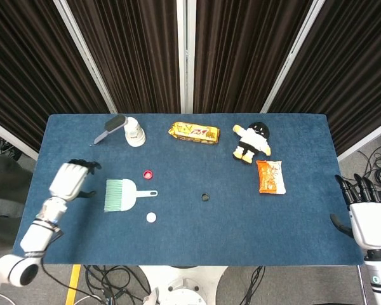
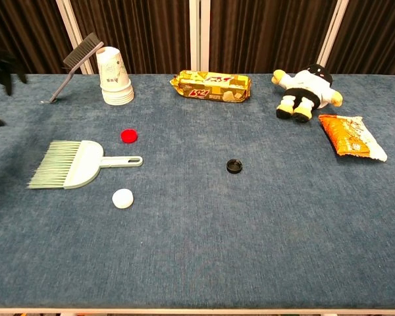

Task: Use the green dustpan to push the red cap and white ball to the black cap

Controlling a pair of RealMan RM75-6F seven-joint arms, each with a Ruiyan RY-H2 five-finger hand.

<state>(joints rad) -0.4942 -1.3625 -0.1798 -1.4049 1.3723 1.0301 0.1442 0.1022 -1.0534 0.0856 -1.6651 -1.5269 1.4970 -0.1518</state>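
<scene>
Two small round pieces flank the green dustpan (image 1: 120,194) toward the desk's (image 1: 292,222) left edge: the red cap (image 1: 148,173) behind its slim handle, the white ball (image 1: 152,217) in front. The black cap (image 1: 206,197) sits mid-desk. Left hand (image 1: 68,180) hovers beside the bristled end, fingers released, empty; right hand (image 1: 369,222) likewise, off the right edge.

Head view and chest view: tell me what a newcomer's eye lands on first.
The green dustpan lies at the table's left, handle pointing toward the middle, with the red cap just beyond the handle and the white ball nearer the front edge. The left hand hovers empty beside the dustpan's bristled end. The black cap sits alone mid-table, and a plush doll stands out at the far right.
</scene>
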